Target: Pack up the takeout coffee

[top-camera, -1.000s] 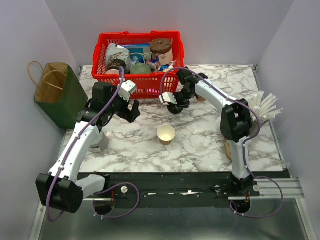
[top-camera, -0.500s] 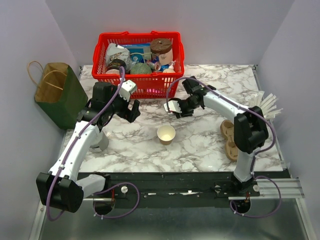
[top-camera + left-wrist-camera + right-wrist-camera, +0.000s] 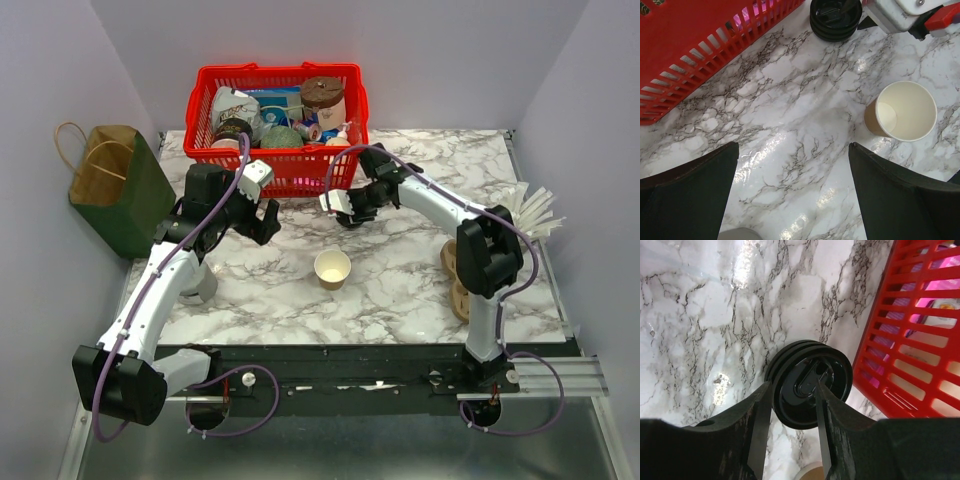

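Swinging back from where it was half a second ago, the right tool (image 3: 345, 207) now sits over the stack of black lids (image 3: 805, 352), close to the red basket (image 3: 275, 68). The left tool (image 3: 795, 200) and the takeout coffee cup (image 3: 332, 268) have not shifted. The right tool's jaws stand part-way apart directly above the top lid, narrower than its rim, and whether they pinch it cannot be told. The left tool is fully released, hovering over the marble surface (image 3: 790, 115). The cup stands upright and uncovered to the right of it, and well apart from the right tool on the side away from the basket. The step looks like fetching a lid. Doing it well likely means catching only 1 lid at its raised centre and lifting straight up so the others stay behind. The basket wall beside the tool should be kept clear, and the lid should travel level to the cup.
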Action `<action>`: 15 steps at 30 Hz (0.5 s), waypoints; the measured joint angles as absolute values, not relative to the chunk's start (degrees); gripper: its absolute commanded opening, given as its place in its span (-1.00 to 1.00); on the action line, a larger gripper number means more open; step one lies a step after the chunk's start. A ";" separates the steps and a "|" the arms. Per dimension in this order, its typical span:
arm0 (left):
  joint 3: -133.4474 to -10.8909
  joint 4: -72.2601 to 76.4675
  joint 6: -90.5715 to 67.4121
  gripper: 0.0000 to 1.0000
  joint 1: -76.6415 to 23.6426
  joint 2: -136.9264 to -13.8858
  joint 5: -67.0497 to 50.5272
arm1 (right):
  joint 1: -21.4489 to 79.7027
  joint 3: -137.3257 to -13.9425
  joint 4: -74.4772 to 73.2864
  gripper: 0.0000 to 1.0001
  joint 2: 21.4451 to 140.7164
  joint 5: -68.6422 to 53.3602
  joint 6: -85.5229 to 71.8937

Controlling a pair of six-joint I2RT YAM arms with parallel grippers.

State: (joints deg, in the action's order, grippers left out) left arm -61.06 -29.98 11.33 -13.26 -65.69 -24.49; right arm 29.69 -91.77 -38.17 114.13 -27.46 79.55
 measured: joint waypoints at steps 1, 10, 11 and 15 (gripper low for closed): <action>-61.06 -29.98 11.35 0.97 -13.26 -65.69 -24.49 | 29.69 -92.18 -38.68 -0.04 114.69 -27.40 79.57; -61.06 -29.82 11.38 0.97 -13.26 -65.69 -24.45 | 29.85 -92.75 -40.75 -0.07 117.56 -24.36 79.77; -61.06 -29.78 11.35 0.97 -13.26 -65.69 -24.45 | 29.89 -92.75 -40.82 -0.08 117.78 -24.12 79.72; -61.04 -29.65 11.33 0.97 -13.26 -65.69 -24.45 | 29.93 -93.10 -41.25 -0.16 118.50 -23.24 79.50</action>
